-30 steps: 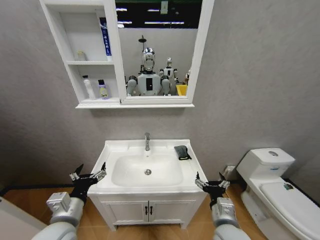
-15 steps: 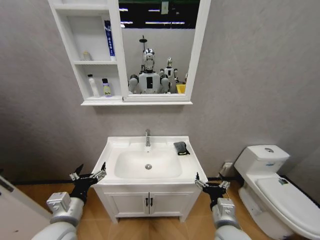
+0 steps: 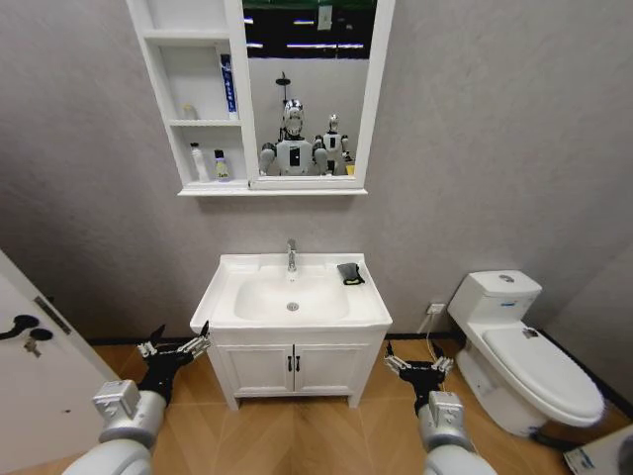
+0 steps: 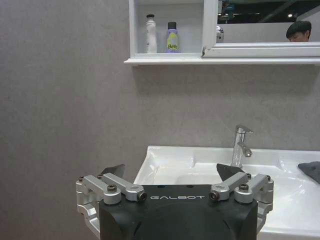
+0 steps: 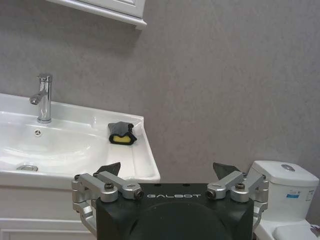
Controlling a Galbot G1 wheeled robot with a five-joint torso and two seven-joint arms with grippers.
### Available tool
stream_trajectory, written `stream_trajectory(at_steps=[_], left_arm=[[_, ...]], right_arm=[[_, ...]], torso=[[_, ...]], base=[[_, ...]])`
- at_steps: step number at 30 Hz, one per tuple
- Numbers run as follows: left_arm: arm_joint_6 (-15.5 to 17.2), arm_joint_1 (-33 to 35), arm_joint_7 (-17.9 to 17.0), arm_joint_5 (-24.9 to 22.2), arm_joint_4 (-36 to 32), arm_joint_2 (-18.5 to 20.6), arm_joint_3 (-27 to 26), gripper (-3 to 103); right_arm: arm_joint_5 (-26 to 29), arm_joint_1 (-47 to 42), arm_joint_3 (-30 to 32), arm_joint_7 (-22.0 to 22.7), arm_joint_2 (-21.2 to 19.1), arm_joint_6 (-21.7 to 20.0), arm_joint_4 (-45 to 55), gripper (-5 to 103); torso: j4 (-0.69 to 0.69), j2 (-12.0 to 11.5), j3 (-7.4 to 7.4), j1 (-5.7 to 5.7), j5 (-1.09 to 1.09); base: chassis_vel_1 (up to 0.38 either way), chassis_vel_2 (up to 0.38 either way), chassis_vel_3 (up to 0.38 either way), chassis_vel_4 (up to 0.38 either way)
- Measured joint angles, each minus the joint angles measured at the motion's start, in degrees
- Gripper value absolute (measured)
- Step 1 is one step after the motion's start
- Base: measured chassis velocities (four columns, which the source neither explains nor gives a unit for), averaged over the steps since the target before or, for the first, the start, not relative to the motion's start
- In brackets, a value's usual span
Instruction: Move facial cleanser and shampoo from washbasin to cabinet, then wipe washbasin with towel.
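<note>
The white washbasin (image 3: 224,295) with its chrome tap (image 3: 291,256) stands in the middle of the head view. The dark towel (image 3: 349,273) lies folded on its back right corner, also seen as towel (image 5: 121,133). On the cabinet (image 3: 158,79) above, a white bottle (image 3: 196,161) and a purple bottle (image 3: 220,164) stand on the lowest shelf; which is cleanser or shampoo I cannot tell. My left gripper (image 3: 176,347) hangs open left of the vanity, and my right gripper (image 3: 415,364) hangs open to its right, both low and apart from the basin.
A white toilet (image 3: 519,341) stands at the right. A white door (image 3: 30,376) with a dark handle edges in at the left. A blue tube (image 3: 228,84) and a small jar (image 3: 188,112) sit on the middle shelf. Wooden floor lies before the vanity doors (image 3: 292,368).
The whole head view has pulled back: the basin, cabinet and toilet look smaller and farther, and the door has come in at the left. Both grippers keep their open pose.
</note>
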Motion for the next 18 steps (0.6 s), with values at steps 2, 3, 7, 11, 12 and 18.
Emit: stream_trajectory(at_steps=[2, 3, 7, 11, 12, 18], left_arm=[[0.00, 0.00, -0.01, 0.00, 0.00, 0.00, 0.00, 100], [0.00, 0.00, -0.01, 0.00, -0.01, 0.00, 0.00, 100], [0.00, 0.00, -0.01, 0.00, 0.00, 0.00, 0.00, 100], [0.00, 0.00, -0.01, 0.00, -0.01, 0.00, 0.00, 100], [0.00, 0.00, -0.01, 0.00, 0.00, 0.00, 0.00, 100], [0.00, 0.00, 0.01, 0.00, 0.00, 0.00, 0.00, 100]], right_arm=[[-0.01, -0.01, -0.23, -0.01, -0.14, 0.02, -0.08, 100], [-0.01, -0.04, -0.27, -0.02, -0.22, 0.02, -0.09, 100], [-0.01, -0.16, -0.37, -0.06, -0.42, 0.02, -0.02, 100], [0.00, -0.26, -0.43, -0.08, -0.69, 0.01, 0.08, 100], [0.00, -0.38, -0.50, -0.10, -0.73, 0.00, 0.21, 100], [0.01, -0.49, -0.59, -0.18, -0.86, -0.01, 0.44, 100]], torso=[[0.00, 0.00, -0.01, 0.00, -0.01], [-0.01, 0.00, 0.00, -0.01, 0.03], [0.00, 0.00, 0.00, 0.00, -0.03], [-0.01, 0.00, 0.00, 0.00, 0.01], [-0.01, 0.01, 0.00, -0.01, -0.03], [0.00, 0.01, -0.01, -0.03, -0.03]], base=[[0.251, -0.238, -0.243, 0.237], [0.256, -0.269, -0.255, 0.236], [0.269, -0.267, -0.272, 0.263], [0.291, -0.270, -0.288, 0.279], [0.283, -0.333, -0.291, 0.291], [0.297, -0.299, -0.288, 0.311]])
